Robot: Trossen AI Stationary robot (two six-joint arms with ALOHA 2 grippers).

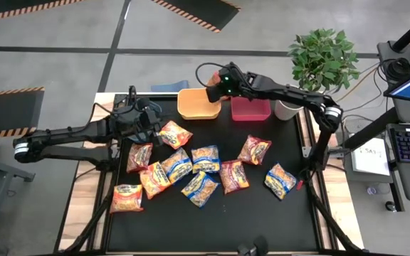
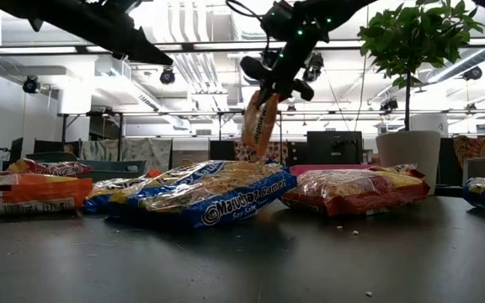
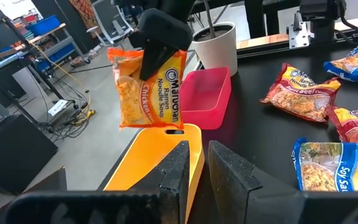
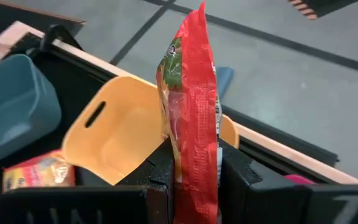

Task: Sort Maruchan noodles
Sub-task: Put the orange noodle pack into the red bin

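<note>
My right gripper (image 1: 216, 89) is shut on an orange chicken Maruchan packet (image 3: 148, 87), which hangs over the yellow bin (image 1: 196, 104) at the table's far edge. Several more Maruchan packets lie flat on the black mat, among them one at the far left (image 1: 174, 134), one in the middle (image 1: 206, 159) and one at the near right (image 1: 281, 180). My left gripper (image 3: 197, 168) hovers over the mat's far left part. It points toward the bins, its fingers close together with nothing between them. My right gripper pinches the packet's upper end (image 3: 157, 59) between its two fingers, and the packet shows edge-on between them (image 4: 194, 149). The fingers slant down from the table's right side. The packet hangs upright below them, clear of the yellow bin and the table.
A red bin (image 1: 251, 108) stands right of the yellow one and a blue bin (image 4: 11, 112) left of it, all along the far edge. A white pot (image 1: 287, 109) with a green plant stands at the far right. The mat's near strip is bare.
</note>
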